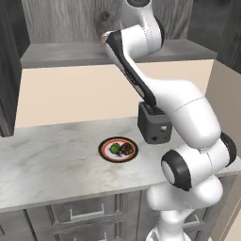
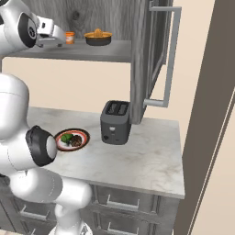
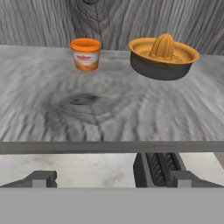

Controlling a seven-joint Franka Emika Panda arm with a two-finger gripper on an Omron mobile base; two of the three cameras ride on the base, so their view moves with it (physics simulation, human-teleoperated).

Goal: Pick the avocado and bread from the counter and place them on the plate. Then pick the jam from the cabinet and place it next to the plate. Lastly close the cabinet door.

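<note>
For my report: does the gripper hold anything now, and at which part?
Nothing is held. The gripper is open, short of the jam on the cabinet shelf.

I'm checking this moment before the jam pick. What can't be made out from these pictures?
- Jam label: too small and blurred in the hand view to read.
- Jam in the left base view: mostly hidden behind the arm.
- Gripper fingers: only the tips show at the bottom of the hand view.
- Cabinet door: seen edge-on in the right base view, top cut off by the frame.
- Middle of the plate: partly covered by the avocado and bread.
</note>
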